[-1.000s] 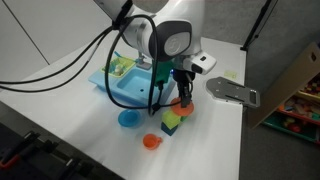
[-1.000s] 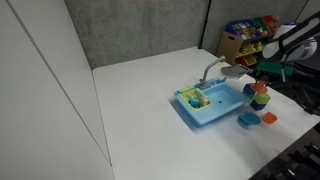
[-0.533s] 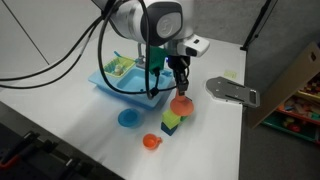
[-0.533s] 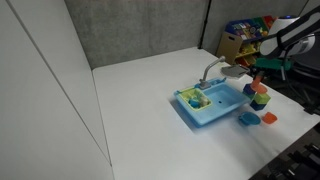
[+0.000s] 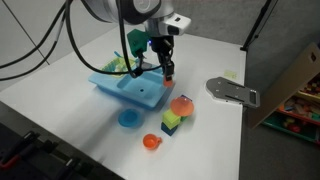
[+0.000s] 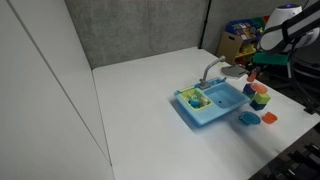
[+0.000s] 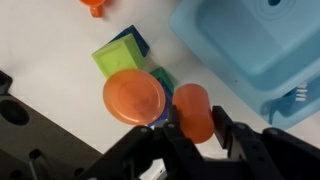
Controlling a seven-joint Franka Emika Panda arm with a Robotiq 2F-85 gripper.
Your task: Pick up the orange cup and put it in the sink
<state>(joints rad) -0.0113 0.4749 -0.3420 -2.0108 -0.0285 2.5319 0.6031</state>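
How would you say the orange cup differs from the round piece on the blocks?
The orange cup is a deeper reddish orange; the round piece is paler. The cup looks narrower than the round piece. The cup is gripped between the jaws, while the round piece rests on the blocks. Both are orange.

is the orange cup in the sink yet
No, the orange cup is clamped in the gripper, outside the sink.
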